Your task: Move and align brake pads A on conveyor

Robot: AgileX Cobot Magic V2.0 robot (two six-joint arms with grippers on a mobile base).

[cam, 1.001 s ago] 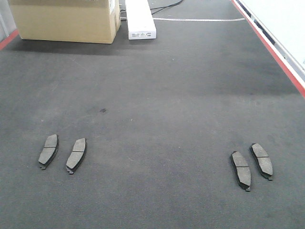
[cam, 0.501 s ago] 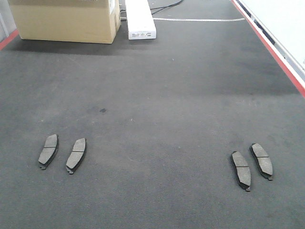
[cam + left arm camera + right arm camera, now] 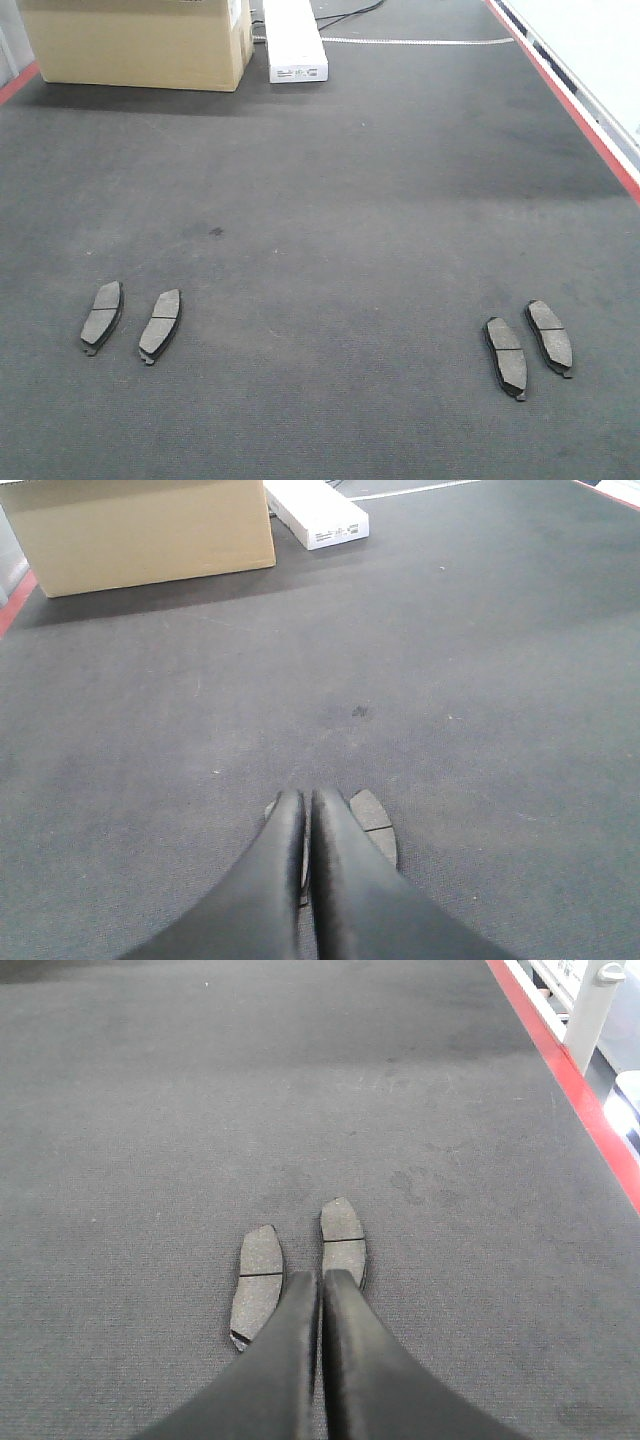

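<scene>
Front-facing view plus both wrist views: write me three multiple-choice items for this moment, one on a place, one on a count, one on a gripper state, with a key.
1. Where does the cardboard box stand on the conveyor?
A. far left end
B. near right corner
C. between the pad pairs

2. How many brake pads lie on the belt?
A. two
B. four
C. six

3. How do the left gripper and right gripper stand?
A. both wide open
B. both shut, empty
C. each clamped on a pad

Key: 1 A, the box sits top left beside the white carton. 2 B, a left pair and a right pair. 3 B, the fingers meet with nothing between them in both wrist views.
</scene>
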